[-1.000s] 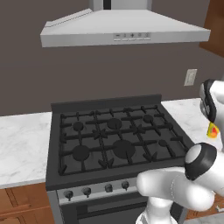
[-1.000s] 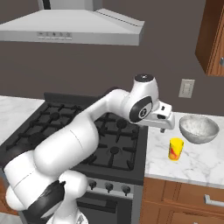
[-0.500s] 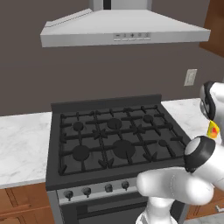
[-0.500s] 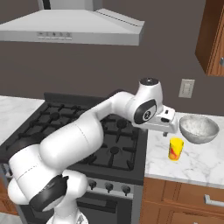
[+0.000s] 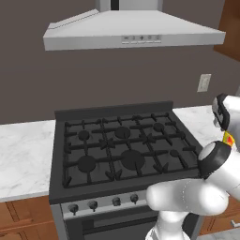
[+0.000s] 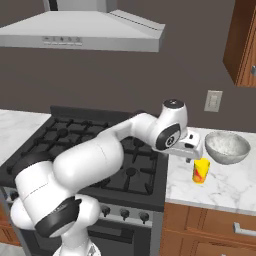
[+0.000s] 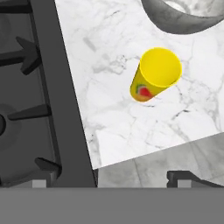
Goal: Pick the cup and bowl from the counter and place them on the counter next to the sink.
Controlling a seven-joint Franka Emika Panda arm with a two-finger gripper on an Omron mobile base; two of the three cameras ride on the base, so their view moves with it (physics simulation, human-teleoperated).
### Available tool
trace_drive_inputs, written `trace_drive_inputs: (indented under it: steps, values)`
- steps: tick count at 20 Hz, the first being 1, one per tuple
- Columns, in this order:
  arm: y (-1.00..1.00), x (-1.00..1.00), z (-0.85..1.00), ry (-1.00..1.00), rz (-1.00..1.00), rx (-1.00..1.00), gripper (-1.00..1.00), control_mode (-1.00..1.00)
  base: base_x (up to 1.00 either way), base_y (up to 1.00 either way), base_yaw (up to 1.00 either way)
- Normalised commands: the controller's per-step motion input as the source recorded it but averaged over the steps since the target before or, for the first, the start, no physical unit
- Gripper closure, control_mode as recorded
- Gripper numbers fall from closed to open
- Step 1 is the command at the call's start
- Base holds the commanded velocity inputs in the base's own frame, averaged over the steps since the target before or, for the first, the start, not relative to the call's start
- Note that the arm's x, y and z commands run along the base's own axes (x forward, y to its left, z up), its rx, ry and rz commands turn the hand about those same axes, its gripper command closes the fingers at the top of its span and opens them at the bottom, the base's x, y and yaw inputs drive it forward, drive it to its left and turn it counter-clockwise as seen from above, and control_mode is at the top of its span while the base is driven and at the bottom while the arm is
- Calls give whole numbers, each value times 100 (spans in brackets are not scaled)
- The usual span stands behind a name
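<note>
You have the gripper (image 6: 190, 156) hanging above the counter (image 6: 225, 182) just right of the stove (image 6: 100, 145), its jaws spread wide with nothing between them. In the hand view its two dark fingertips (image 7: 186, 177) stand far apart at the bottom of the picture, clear of everything. The yellow cup (image 6: 201, 171) stands upright on the white marble near the counter's front edge, just below and slightly right of the hand in the right base view; in the hand view you look down into the cup (image 7: 155, 74), which has a red and green mark low on its side. The bowl (image 6: 227, 147) sits farther back and to the right of the cup, near it but not touching, pale grey with a speckled white inside; in the hand view the bowl (image 7: 183, 19) shows as a grey curved rim at the top. In the left base view the cup (image 5: 228, 139) shows as a small yellow patch between parts of the arm, over the counter (image 5: 197, 122) at the right of the stove (image 5: 122, 150). A range hood (image 6: 85, 35) hangs above the burners, and a wall outlet (image 6: 213, 101) is set on the dark wall behind the bowl.
</note>
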Motion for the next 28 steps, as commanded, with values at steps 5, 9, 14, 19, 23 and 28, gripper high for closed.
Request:
trace_drive_inputs:
  steps: [5,9,14,19,23,28]
  values:
    - [-18,39,-3,1,1,1,-100,-100,0,0,0]
    - [-18,35,0,6,1,0,-100,-100,0,0,0]
    - [-32,21,-1,11,0,0,-100,-100,0,0,0]
    - [-22,1,-7,5,0,2,-100,-100,0,0,0]
    - [0,0,-9,0,0,3,-100,-100,0,0,0]
    - [0,6,-15,0,0,5,-100,-100,0,0,0]
